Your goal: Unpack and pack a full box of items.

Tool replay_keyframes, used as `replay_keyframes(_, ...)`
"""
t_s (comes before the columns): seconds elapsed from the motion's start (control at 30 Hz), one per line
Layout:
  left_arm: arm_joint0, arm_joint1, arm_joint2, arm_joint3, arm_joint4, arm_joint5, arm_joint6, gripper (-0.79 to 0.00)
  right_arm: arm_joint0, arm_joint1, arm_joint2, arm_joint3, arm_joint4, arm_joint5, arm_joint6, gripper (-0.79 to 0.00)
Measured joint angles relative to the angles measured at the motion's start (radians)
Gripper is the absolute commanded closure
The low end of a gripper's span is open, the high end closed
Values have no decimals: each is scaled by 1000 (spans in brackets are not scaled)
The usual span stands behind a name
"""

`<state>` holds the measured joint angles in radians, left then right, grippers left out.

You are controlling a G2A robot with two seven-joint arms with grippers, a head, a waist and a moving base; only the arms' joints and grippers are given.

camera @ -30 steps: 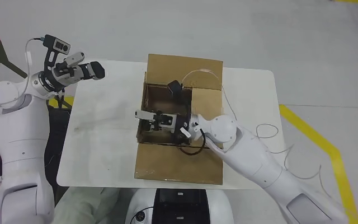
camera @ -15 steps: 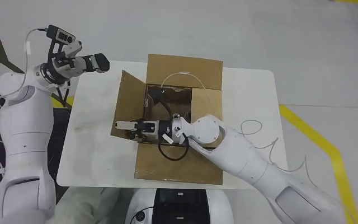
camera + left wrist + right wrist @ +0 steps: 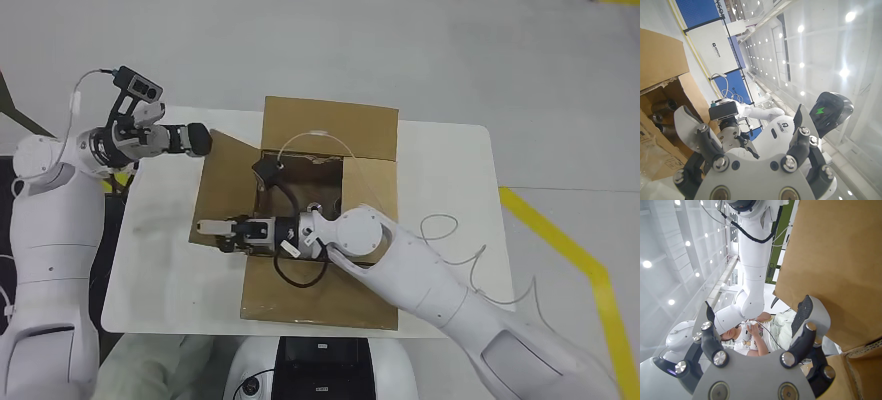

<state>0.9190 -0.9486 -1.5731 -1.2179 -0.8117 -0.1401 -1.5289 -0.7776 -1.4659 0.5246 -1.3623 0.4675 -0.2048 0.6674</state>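
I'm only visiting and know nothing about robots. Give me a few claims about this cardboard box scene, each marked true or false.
1. The cardboard box stands on the table with its flaps spread open. True.
2. The right gripper grips a metal part. False: it is open and empty, beside the side flap.
3. Dark metal cylinders lie inside the box. True.
4. The left gripper is down inside the box. False: it is outside the box, open, near the side flap's far corner.

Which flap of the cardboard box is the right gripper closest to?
The flap on the robot's left, opened out over the table; the right gripper sits at its near edge. The far flap, near flap and right-side flap are farther off.
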Motion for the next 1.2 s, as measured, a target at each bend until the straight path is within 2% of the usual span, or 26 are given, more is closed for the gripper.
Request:
replay_keyframes(0.23,-1,2,29,41,40,5,-2,-785,-42,14,60,-19,-17,13,15,-785)
replay_keyframes(0.63,-2,18,45,100,119,-23,-7,-785,-153,70,225,-176,-88,72,47,-785)
replay_keyframes(0.87,24,26,67,114,160,-47,-7,-785,-232,107,329,-301,-157,152,78,-785)
replay_keyframes(1.2,69,39,89,105,196,-61,-7,-785,-304,142,418,-405,-212,254,159,-785)
